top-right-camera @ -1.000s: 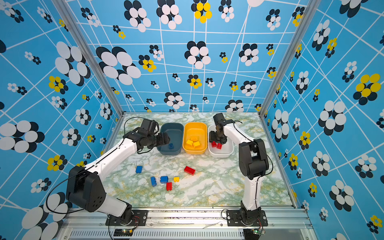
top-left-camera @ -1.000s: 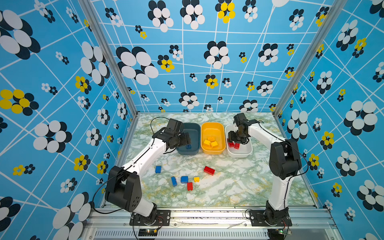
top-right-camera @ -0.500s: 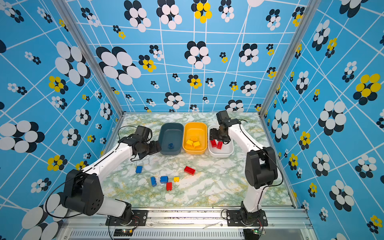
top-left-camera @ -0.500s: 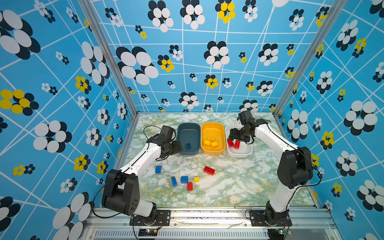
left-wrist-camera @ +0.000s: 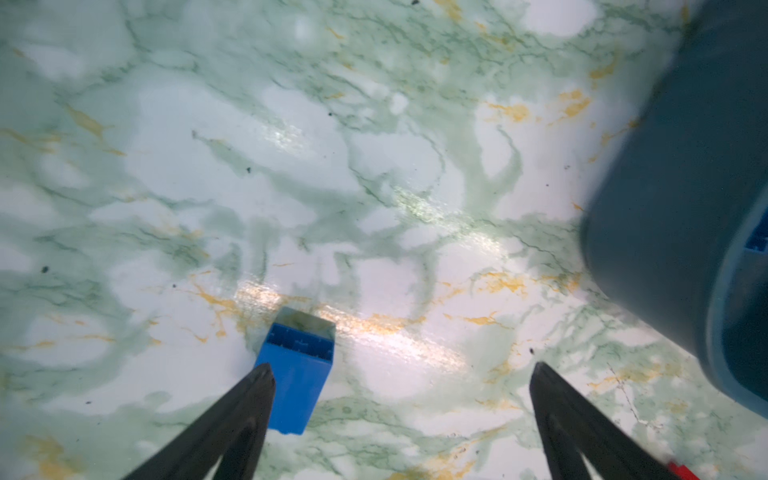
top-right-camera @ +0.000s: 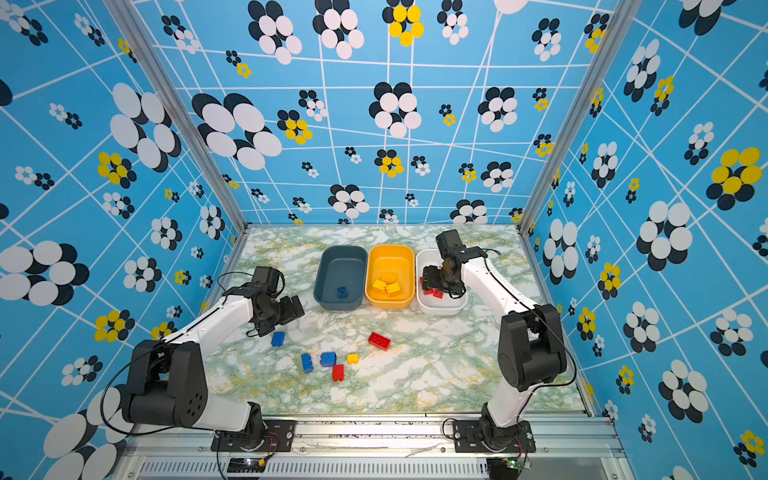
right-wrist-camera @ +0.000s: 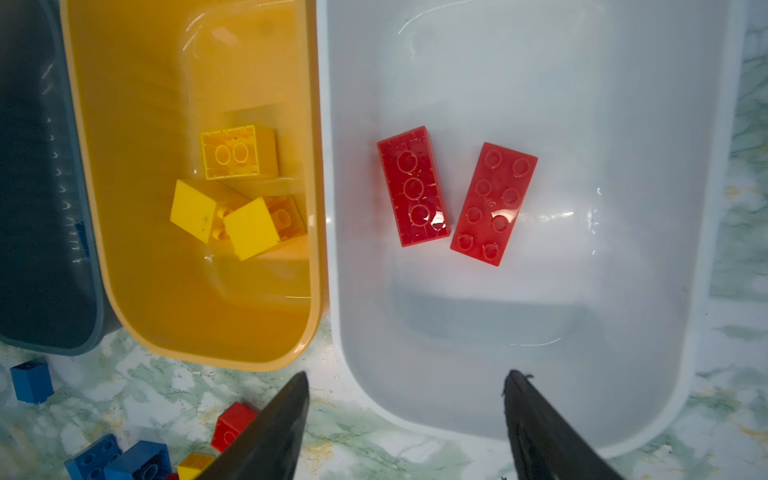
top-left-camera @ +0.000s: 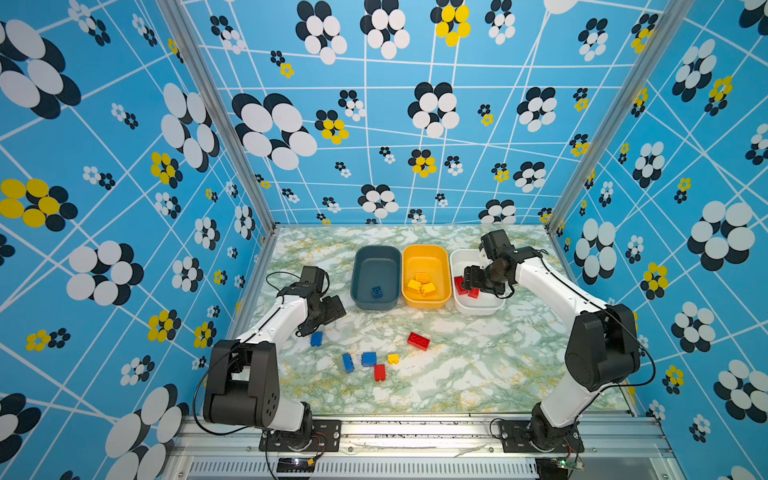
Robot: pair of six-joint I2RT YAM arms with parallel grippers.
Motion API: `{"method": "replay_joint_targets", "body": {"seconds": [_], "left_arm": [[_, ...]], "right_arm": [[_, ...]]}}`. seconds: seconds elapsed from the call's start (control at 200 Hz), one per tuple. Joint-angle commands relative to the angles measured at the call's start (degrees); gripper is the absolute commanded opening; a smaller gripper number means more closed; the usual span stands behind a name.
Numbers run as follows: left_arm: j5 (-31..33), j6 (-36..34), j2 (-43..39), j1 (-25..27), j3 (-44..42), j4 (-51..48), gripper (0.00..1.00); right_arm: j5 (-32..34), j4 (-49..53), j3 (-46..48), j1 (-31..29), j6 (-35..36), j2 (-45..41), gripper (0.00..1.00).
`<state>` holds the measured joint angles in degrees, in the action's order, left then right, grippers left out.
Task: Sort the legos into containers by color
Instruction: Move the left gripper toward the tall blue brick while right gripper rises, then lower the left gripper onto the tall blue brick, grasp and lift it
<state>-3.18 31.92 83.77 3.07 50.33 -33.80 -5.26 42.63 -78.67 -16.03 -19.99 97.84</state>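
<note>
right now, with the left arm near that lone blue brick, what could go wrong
The small blue plastic brick sits off centre, beside one of the open left fingers, so closing may shove it aside rather than pinch it.
The dark teal plastic tub stands near the other finger; a careless swing could knock it.

I am counting three shallow rounded-rectangular plastic tubs: one dark teal tub (top-left-camera: 374, 266), one yellow-orange tub (top-left-camera: 424, 259), one white tub (top-left-camera: 478, 306). I am counting twelve small studded plastic bricks: four blue bricks (top-left-camera: 368, 358), four yellow bricks (top-left-camera: 393, 358), four red bricks (top-left-camera: 418, 340). Six are lying loose and six are sitting in tubs.
</note>
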Motion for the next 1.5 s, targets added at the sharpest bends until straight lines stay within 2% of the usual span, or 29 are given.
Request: {"method": "replay_joint_targets", "body": {"seconds": [0.0,0.225,0.53,0.69,1.104,1.204,1.349,1.494], "left_arm": [[0.13,-1.26,-1.01,-2.32,-1.56,0.61,0.97],[-1.92,-3.07,2.36,-5.14,-1.49,1.57,0.97],[-2.62,-3.41,6.94,-4.67,-2.5,1.55,0.94],[-3.14,-3.03,6.51,-3.08,-2.86,1.22,0.91],[-2.55,-1.19,6.23,2.2,-3.75,0.34,0.69],[-1.32,-1.44,5.95,3.63,-3.25,-1.52,0.7],[1.92,-1.59,4.2,5.59,-3.76,-3.83,0.76],[6.04,-1.97,4.0,7.74,-3.57,-6.32,0.77]], "right_arm": [[-0.02,-0.75,0.93,0.12,-1.07,-2.0,0.75],[0.07,-0.79,0.88,0.15,-1.53,-2.65,0.75],[-0.02,-0.97,0.2,0.08,-2.17,-2.81,0.75],[0.07,-0.94,0.19,0.11,-2.18,-2.82,0.75],[0.16,-0.87,0.69,0.07,-2.34,-3.13,0.75],[0.16,-0.66,0.87,0.04,-2.29,-3.42,0.75],[0.16,-1.0,1.92,0.04,-2.65,-4.38,0.75],[0.16,-1.47,3.18,0.05,-3.0,-5.2,0.75]]}}
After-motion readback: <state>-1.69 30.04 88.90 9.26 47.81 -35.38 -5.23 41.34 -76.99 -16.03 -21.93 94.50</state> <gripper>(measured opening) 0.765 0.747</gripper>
